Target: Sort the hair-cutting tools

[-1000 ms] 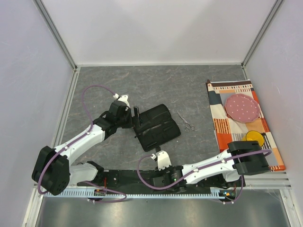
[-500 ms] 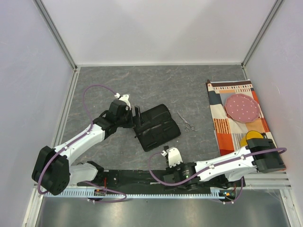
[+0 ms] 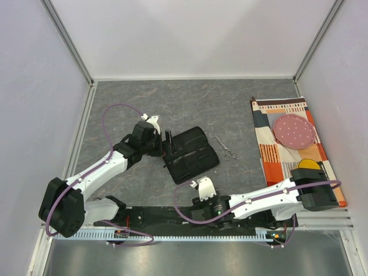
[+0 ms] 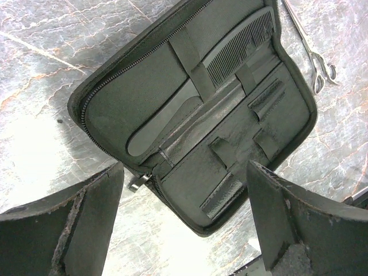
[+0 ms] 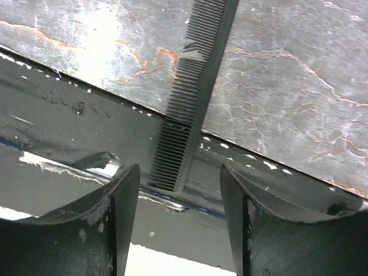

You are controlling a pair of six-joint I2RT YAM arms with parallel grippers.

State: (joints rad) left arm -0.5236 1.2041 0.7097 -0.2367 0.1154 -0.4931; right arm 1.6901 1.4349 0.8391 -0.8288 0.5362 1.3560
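Straight comb (image 5: pixel 192 98): is being laid across the near edge of the table (image 5: pixel 287 86), centre of the right wrist view, likely being lined up for a pick.
Right gripper (image 5: pixel 179 172): fingers (image 5: pixel 118 221) are being held spread on either side of the comb, pinching nothing.
Left gripper (image 4: pixel 184 172): fingers are being held wide apart over the open pouch (image 4: pixel 132 98), probably being readied to steady it.
Handled comb (image 4: pixel 236 49): is being held under a strap (image 4: pixel 190 57) inside the pouch.
Scissors (image 4: pixel 315 60): are being shown upper right, just beside the pouch.
Hidden: a second pair is not being shown. The straight comb's far end is being cut off. Its near end is being shown against the dark rail (image 5: pixel 69 126).
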